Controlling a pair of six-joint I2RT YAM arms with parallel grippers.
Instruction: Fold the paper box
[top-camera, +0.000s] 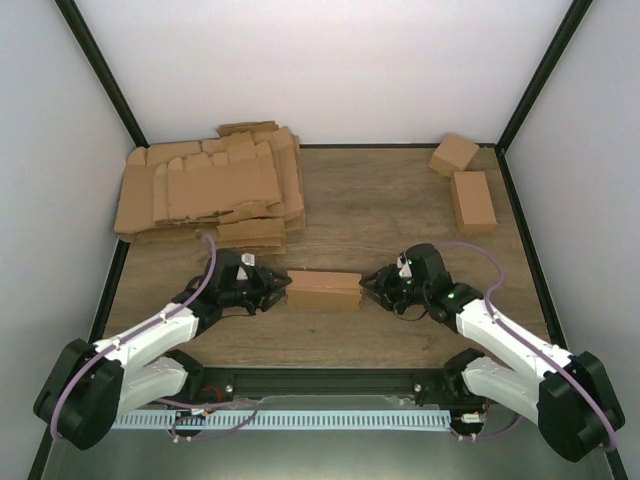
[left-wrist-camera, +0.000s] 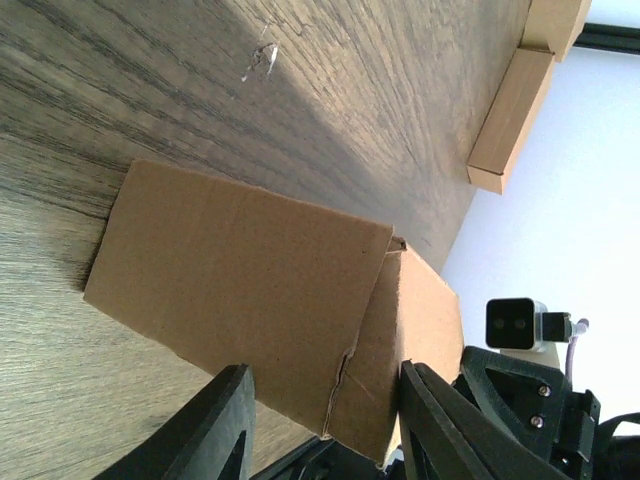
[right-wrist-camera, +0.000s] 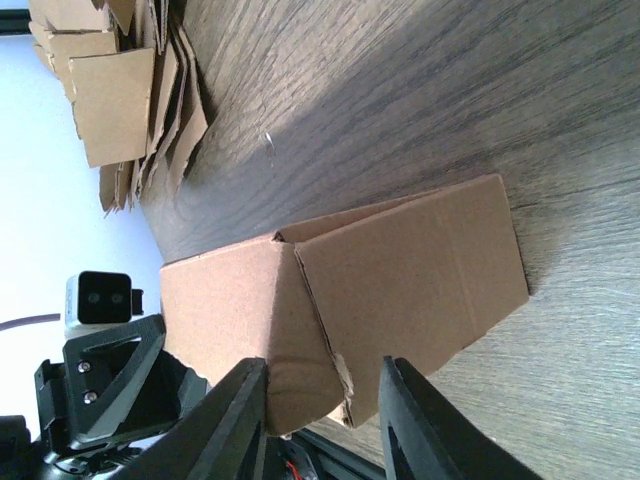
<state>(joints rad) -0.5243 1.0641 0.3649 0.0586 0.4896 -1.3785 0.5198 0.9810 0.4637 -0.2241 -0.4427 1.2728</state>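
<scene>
Item: the paper box (top-camera: 323, 290), brown card, a partly formed oblong with one panel lapping the other at a raised seam.
Location: middle of the table (top-camera: 390, 215), toward the near edge, lying left to right between both grippers.
Left gripper (top-camera: 281, 290): at the box's left end, fingers (left-wrist-camera: 220, 430) spread either side of it; whether they press the card cannot be told.
Right gripper (top-camera: 368, 287): at the right end, fingers (right-wrist-camera: 235, 420) likewise astride; contact cannot be told.
Step, as judged: squeezing both ends to square the box.
Method advised: close both sides evenly and centred, and keep the base flat on the table. Go gently at the ragged seam, since thin card buckles.
Also present: pile of flat blanks (top-camera: 210, 190) at far left; two made boxes (top-camera: 472, 200) at far right, close together.
</scene>
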